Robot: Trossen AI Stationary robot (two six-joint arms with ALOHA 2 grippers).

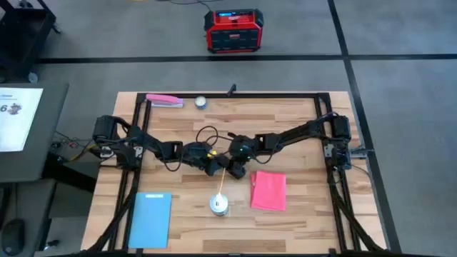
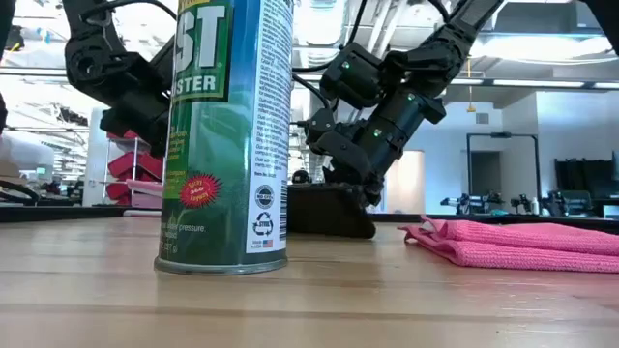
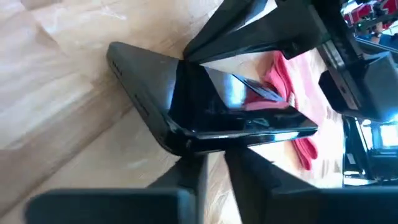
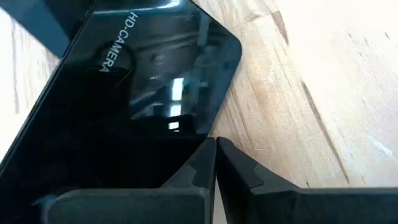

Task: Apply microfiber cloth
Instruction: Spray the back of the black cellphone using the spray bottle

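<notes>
The microfiber cloth (image 1: 268,190) is soft, pink-red and folded into a rectangle. It lies flat on the wooden tabletop (image 1: 300,128), toward the right arm's side, and nothing touches it. In the low view its edge (image 2: 522,244) looks thick and a bit bumpy.

Both arms reach in low and meet at the middle of the tabletop, close to the cloth. The left pincer (image 1: 208,165) and the right pincer (image 1: 237,168) are both at a black phone (image 3: 205,106). In the left wrist view the phone is tilted up on one edge, with the left pincer's two fingers (image 3: 193,180) pressed close together at its lower edge. In the right wrist view the right pincer's fingers (image 4: 205,168) are almost closed too, with the shiny phone screen (image 4: 137,87) just past the tips. I cannot tell if either pincer really has hold of the phone.

The low view shows the green spray can (image 2: 227,135) standing tall. The high view shows the light-blue rectangle (image 1: 151,218) and the small pink strip (image 1: 164,101).
</notes>
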